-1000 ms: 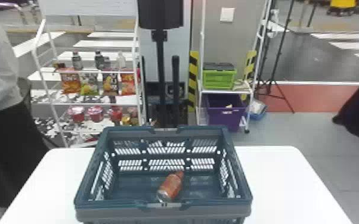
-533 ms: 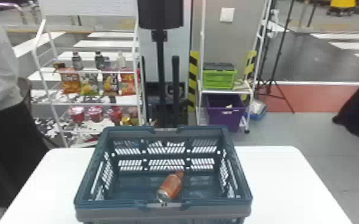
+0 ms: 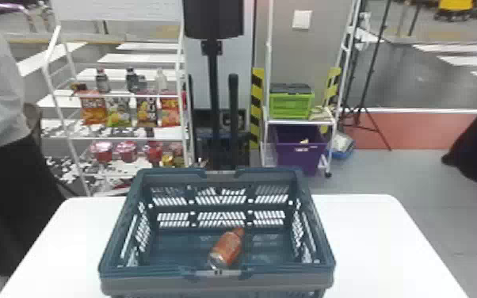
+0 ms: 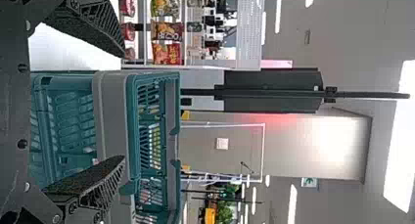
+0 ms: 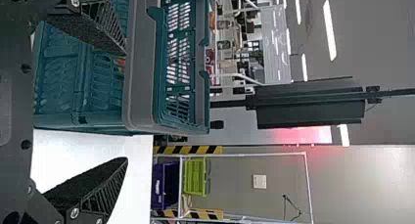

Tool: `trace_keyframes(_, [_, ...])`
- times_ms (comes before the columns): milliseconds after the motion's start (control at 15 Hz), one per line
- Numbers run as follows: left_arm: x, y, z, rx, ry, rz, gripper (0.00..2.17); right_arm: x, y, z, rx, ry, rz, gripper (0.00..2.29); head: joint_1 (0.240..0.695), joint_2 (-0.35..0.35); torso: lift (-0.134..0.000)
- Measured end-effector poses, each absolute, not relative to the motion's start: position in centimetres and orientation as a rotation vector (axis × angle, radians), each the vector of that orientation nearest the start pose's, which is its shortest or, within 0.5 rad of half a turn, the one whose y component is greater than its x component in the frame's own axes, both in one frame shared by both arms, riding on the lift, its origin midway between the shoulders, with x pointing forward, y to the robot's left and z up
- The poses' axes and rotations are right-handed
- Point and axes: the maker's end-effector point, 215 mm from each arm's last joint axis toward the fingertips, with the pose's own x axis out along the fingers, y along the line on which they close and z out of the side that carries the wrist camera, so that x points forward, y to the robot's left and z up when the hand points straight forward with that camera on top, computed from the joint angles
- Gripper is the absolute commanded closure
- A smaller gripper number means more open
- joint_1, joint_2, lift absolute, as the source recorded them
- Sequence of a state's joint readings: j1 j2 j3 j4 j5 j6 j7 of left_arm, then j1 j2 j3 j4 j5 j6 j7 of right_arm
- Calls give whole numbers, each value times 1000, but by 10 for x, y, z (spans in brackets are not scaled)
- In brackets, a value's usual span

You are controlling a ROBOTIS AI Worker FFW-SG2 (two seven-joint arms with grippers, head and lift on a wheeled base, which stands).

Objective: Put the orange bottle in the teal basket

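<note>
Inside the teal basket (image 3: 217, 274), the orange bottle (image 3: 227, 248) lies on its side; the left gripper (image 4: 122, 105) and right gripper (image 5: 127, 106) both have fingers spread wide, grasping nothing.

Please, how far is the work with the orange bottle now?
The placing looks done: the orange bottle lies inside the teal basket. Nothing is in hand; left gripper and right gripper are open. Nothing seems left.
</note>
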State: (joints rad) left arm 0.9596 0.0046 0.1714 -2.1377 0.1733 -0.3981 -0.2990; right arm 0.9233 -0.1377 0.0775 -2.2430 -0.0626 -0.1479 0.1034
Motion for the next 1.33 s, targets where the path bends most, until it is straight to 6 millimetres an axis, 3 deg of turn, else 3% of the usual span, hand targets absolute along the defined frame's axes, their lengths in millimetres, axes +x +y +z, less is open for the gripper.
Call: trace_keyframes(1333, [295, 258, -341, -55, -6, -134, 167, 315, -162, -347, 37, 104, 255, 127, 499, 0, 0])
